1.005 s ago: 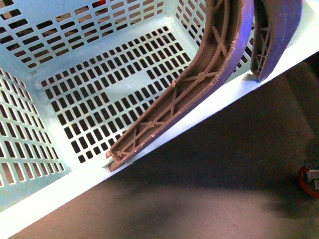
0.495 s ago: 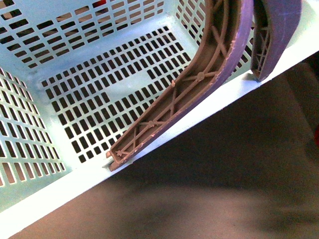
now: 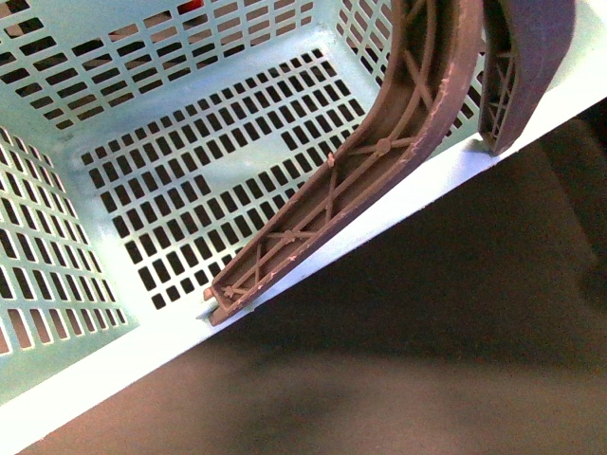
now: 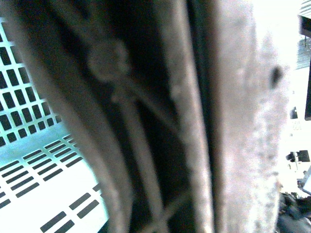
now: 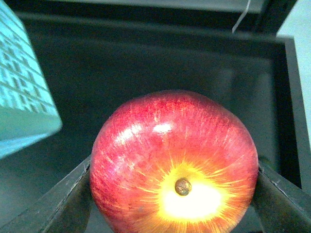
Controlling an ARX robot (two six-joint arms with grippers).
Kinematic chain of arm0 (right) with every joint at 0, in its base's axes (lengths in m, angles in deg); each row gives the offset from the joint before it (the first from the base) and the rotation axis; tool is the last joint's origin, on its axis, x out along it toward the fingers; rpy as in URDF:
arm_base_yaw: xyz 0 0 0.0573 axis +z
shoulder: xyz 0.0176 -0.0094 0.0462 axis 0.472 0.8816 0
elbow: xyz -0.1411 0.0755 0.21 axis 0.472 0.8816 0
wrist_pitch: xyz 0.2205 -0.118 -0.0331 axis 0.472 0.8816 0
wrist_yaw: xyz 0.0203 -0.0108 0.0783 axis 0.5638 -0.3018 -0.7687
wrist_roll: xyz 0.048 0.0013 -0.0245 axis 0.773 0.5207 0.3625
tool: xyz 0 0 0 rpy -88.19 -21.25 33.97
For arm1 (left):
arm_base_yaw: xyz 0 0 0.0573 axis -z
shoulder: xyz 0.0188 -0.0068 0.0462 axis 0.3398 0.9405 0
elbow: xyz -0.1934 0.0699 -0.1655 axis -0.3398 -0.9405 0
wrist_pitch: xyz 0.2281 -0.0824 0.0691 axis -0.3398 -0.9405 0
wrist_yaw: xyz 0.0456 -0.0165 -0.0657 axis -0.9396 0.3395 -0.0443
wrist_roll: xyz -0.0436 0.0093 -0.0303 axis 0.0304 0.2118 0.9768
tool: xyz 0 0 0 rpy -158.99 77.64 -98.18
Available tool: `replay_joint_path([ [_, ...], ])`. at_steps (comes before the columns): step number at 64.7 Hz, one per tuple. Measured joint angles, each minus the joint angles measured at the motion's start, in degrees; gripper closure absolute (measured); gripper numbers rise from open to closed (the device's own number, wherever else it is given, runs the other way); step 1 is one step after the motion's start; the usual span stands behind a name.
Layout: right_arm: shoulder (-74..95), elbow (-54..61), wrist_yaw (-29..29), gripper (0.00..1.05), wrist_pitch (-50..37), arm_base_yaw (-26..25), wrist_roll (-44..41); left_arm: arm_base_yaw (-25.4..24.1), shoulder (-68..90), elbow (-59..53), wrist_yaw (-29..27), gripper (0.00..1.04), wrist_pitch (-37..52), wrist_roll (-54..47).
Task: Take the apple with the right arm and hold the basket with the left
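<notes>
Gripping the apple [image 5: 175,160] by its sides, right gripper [image 5: 172,199] clenched, just outside the basket [image 3: 95,379] corner. No sight of left gripper (brown handle [image 4: 146,145] fills its camera), so its grip can't be told. Risk: the smooth, round skin may slip from the pinch.

Front camera looks steeply down into the basket [image 3: 114,374], close; left wrist camera sits against its handle [image 4: 233,126] — right wrist camera, tight on the apple [image 5: 175,165], shares a basket corner
</notes>
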Motion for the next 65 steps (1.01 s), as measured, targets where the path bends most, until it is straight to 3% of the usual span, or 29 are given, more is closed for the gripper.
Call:
replay_joint_path([
  [14, -3.10, -2.91, 5.86, 0.25, -0.42, 11.56, 4.44, 0.00, 0.00, 0.00, -0.02, 0.90, 0.00, 0.00],
  [39, 9.70, -4.50, 20.81, 0.25, -7.69, 36.52, 9.51, 0.00, 0.00, 0.00, 0.00, 0.90, 0.00, -0.02],
  [59, 18.80, -8.22, 25.66, 0.25, -9.88, 40.22, 12.24, 0.00, 0.00, 0.00, -0.11, 0.90, 0.00, -0.02],
  [65, 19.26, -8.22, 26.12, 0.14, -9.88, 40.94, 12.85, 0.00, 0.00, 0.00, -0.02, 0.90, 0.00, -0.02],
])
